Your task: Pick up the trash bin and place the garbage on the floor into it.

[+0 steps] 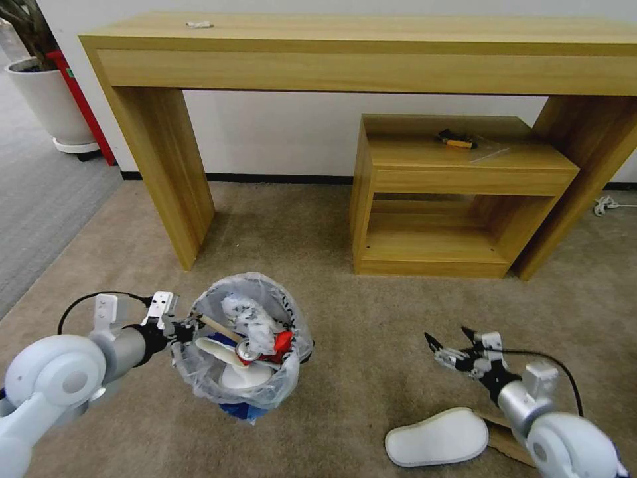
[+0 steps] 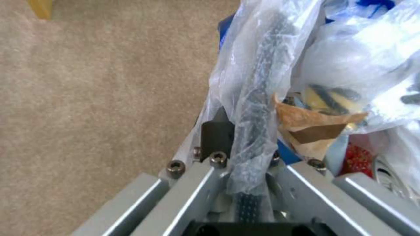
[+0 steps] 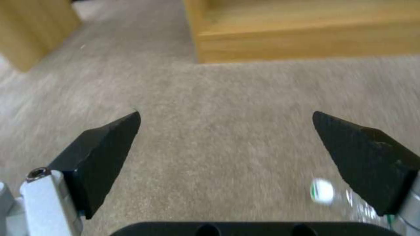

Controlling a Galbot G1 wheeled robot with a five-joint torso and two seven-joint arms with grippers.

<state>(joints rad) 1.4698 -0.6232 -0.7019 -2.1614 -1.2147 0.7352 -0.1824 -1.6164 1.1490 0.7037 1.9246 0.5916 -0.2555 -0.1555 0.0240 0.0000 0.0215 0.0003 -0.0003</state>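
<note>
While the beige carpeted floor [image 1: 371, 318] is stretching out in front of a long wooden console table [image 1: 358, 60] and a lower wooden shelf unit [image 1: 458, 199], the trash bin [image 1: 242, 342] is being held at its left rim, beside the console's leg. Its rim and crinkly clear liner are being pinched between the clenched fingers of the left tool [image 1: 184, 328]. The bin is being judged light but soft-walled at the liner, so the stiff rim under the plastic is the sound place to hold. It is already packed with a white foam insole [image 1: 242, 375], wrappers and something red. A second white foam insole [image 1: 438, 437] is lying on the floor with a cardboard piece [image 1: 507, 438] just beside it; both are likely light and flat, best taken by an edge. The right tool [image 1: 454, 348] is hovering above them, spread wide and gripping nothing. In the left wrist view, torn brown paper [image 2: 313, 126] is being shown inside the liner; in the right wrist view, a clear bottle [image 3: 346, 196] is being glimpsed beside one fingertip [image 3: 365, 157].
</note>
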